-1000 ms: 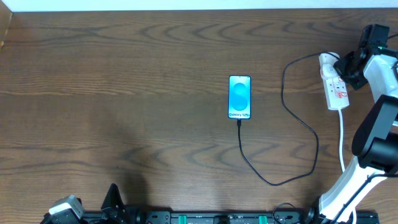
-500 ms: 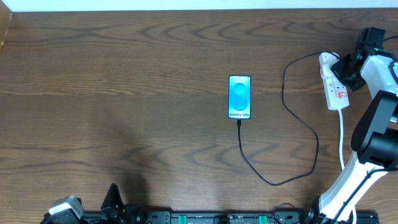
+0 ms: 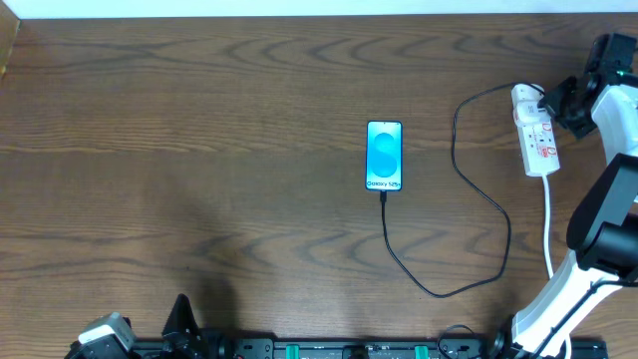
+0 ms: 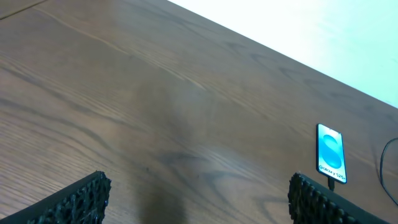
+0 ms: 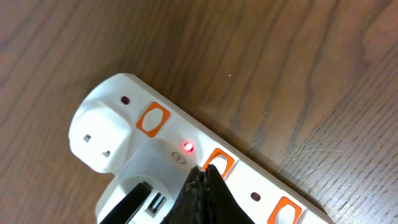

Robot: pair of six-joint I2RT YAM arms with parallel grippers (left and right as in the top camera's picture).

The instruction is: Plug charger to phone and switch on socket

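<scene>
The right gripper (image 5: 202, 179) has its fingers pressed together, with the tips at an orange-framed switch (image 5: 219, 163) on the socket (image 5: 245, 179). A small red light (image 5: 187, 147) glows just beyond them. Farther along, the charger (image 5: 99, 134) has its white plug head seated in the second outlet from the end. Its black cable (image 3: 478, 189) loops well away to the phone (image 3: 385, 155) and is plugged into the phone's lower edge. The left gripper (image 4: 199, 202) hangs with its fingers wide apart over the wooden table (image 4: 155, 93), gripping nothing, and the phone lies far ahead to its right.

Brown wood-grain table (image 3: 199, 150), white surface (image 4: 323, 37) beyond
</scene>
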